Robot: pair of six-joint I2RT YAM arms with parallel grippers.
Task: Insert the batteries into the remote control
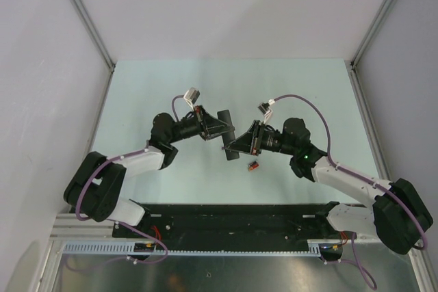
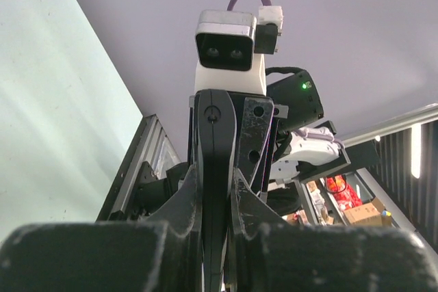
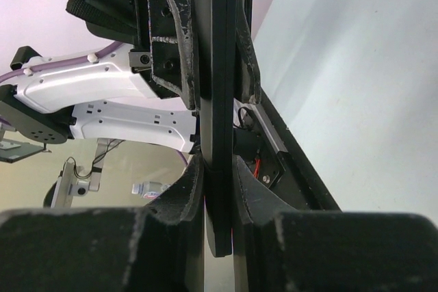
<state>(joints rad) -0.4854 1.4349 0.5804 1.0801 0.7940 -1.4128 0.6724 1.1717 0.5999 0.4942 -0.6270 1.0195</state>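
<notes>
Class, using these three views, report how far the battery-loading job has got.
Done: the remote looks lifted off the table. In hand: left fingers and right fingers both clamp it. Left: a red battery lies on the table, unloaded; no blue one shows.

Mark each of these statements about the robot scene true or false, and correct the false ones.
1. The left pincer and the right pincer are both clamped on the remote control. True.
2. The remote control lies flat on the table. False: it is held between the two pincers.
3. A red-orange battery lies on the table. True.
4. The left pincer holds the red-orange battery. False: the battery lies loose on the table, nearer the right pincer.
</notes>
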